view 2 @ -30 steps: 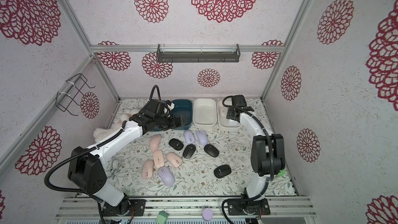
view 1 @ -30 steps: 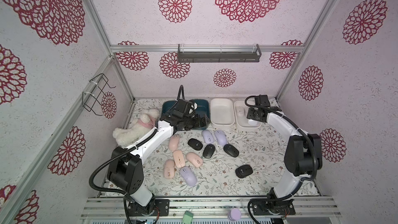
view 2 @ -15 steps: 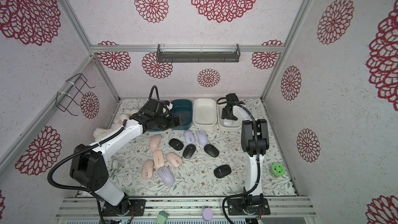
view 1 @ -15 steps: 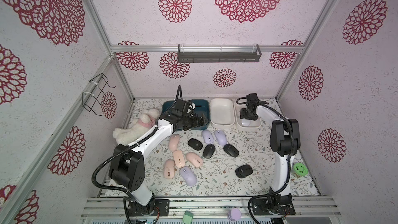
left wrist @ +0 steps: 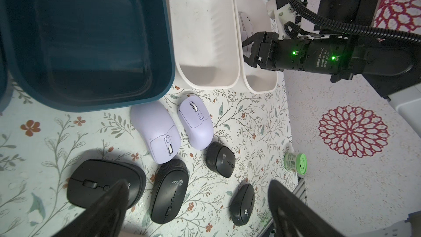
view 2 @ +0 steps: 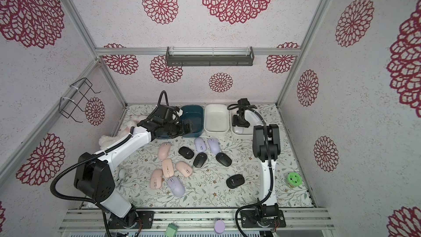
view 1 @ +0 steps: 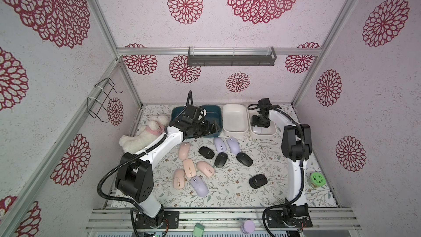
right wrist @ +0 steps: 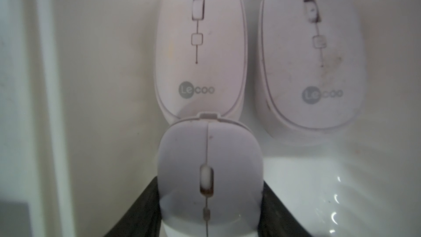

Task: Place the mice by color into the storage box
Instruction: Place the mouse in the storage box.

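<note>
Right wrist view puts the white mouse [right wrist: 210, 178] squarely between my right jaws. Both black fingers [right wrist: 148, 204] press its flanks, so I am grasping it, low inside the end white bin [right wrist: 102, 64]. Beyond its nose, two more white mice [right wrist: 200, 49] lie side by side on the bin floor; whether mine touches the nearer one I cannot tell.

In both top views that bin stands at my right end of a row along the far edge of the desk [view 1: 250, 192], with the middle white bin [view 1: 234, 119] just beside it and the teal bin [view 1: 214, 112] next along.

My left jaws are released and hold nothing. In the left wrist view their fingers [left wrist: 109, 206] stand wide apart above the black mice [left wrist: 169, 194], at the near rim of the teal bin.

The other mice lie loose on the desk — four peach mice [view 1: 189, 167] clustered on my left, four black ones spread through the middle, two lavender mice [view 1: 219, 144] side by side just before the bins, and a third lavender mouse [view 1: 199, 186] touching the peach group's near edge.

A plush toy [view 1: 141, 136] lies by the left wall and a green-lidded jar [view 1: 317, 179] near the right wall.
</note>
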You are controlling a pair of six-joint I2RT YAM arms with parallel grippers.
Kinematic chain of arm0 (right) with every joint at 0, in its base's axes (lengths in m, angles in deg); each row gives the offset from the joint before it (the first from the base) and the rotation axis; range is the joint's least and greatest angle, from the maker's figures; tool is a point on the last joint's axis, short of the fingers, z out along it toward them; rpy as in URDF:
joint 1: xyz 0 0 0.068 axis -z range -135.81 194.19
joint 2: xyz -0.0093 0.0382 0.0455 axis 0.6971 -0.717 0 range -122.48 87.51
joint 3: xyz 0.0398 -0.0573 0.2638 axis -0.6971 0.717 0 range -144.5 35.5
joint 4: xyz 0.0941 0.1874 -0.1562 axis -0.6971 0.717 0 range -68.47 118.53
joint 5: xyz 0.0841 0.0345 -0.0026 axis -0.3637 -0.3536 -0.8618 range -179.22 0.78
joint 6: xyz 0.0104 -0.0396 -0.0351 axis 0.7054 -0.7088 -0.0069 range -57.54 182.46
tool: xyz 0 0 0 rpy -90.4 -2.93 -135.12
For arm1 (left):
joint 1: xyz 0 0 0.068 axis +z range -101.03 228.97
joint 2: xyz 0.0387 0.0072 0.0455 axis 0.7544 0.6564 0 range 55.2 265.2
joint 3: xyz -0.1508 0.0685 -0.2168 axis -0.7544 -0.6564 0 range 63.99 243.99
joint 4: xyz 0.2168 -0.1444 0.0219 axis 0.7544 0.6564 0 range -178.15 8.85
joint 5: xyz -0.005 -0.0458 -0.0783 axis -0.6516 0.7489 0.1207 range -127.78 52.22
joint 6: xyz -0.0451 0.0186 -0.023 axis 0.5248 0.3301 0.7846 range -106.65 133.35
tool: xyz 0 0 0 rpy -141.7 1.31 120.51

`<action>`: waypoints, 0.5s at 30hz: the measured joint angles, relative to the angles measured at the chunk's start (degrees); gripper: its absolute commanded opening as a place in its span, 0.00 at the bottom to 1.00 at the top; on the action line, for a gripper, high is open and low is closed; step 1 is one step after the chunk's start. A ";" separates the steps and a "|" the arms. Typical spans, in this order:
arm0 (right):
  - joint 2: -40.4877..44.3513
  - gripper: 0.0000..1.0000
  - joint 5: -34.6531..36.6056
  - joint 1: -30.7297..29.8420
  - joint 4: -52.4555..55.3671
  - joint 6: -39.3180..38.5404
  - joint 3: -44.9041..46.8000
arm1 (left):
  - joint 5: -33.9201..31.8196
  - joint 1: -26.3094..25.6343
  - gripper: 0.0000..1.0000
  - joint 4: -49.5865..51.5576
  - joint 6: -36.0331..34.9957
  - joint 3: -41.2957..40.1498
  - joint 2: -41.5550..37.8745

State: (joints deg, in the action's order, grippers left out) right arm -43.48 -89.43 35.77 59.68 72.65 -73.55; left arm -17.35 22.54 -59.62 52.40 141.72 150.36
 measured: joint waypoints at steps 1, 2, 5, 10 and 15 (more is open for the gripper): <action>-0.15 0.62 0.00 -0.04 0.28 -0.11 -0.33 | -0.02 0.00 0.97 0.00 0.00 0.00 0.00; -0.31 0.62 0.00 -0.04 0.55 -0.11 -0.61 | -0.04 0.00 0.97 0.00 0.00 0.00 0.00; -0.57 0.66 -0.04 -0.04 0.96 -0.13 -1.03 | 0.00 -0.02 0.97 0.00 0.00 0.00 0.00; -0.94 0.71 -0.11 -0.15 1.60 -0.09 -1.03 | 0.07 0.00 0.97 0.00 0.00 0.00 0.00; -0.94 0.68 -0.09 -0.24 1.66 -0.04 -1.03 | 0.07 0.00 0.97 0.00 0.02 0.00 0.00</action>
State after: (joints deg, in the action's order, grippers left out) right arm -44.42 -89.51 35.52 61.35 72.61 -74.58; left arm -17.29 22.54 -59.62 52.42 141.72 150.36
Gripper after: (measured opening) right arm 0.699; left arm 0.971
